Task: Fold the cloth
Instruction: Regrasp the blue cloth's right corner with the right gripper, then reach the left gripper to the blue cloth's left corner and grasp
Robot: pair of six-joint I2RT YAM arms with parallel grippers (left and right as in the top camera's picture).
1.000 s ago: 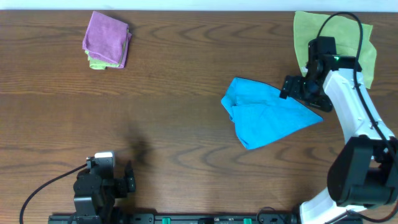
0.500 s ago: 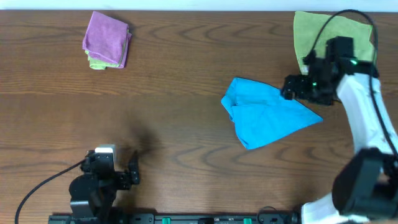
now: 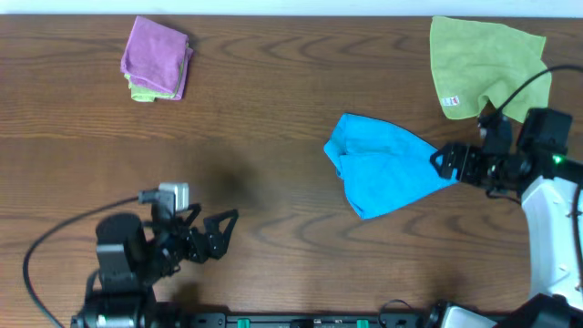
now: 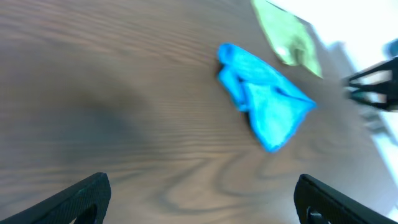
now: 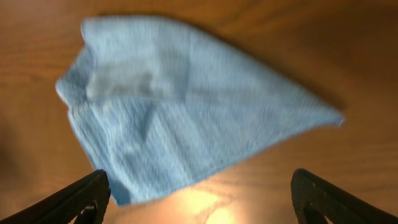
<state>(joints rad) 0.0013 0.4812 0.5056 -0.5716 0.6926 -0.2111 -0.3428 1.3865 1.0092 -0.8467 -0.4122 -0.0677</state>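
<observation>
The sky-blue cloth (image 3: 381, 173) lay crumpled in a rough triangle on the wooden table (image 3: 273, 118), right of centre, with its bunched, partly doubled-over end to the left and its tapered corner pointing right. The right gripper (image 3: 441, 164) stood at that tapered corner. Its fingers were spread wide, and the right wrist view showed the cloth (image 5: 180, 106) lying flat ahead of the gripper (image 5: 202, 200), with nothing caught between the fingers; contact with the fabric could not be determined. The left gripper (image 3: 224, 235) was well apart from the cloth, raised over the near left of the table, with its fingers likewise parted and empty. A yellow-green cloth (image 3: 483, 55) with a small white tag (image 3: 448, 102) lay spread at the far right corner. A folded purple cloth (image 3: 157, 56) sat at the far left.
</observation>
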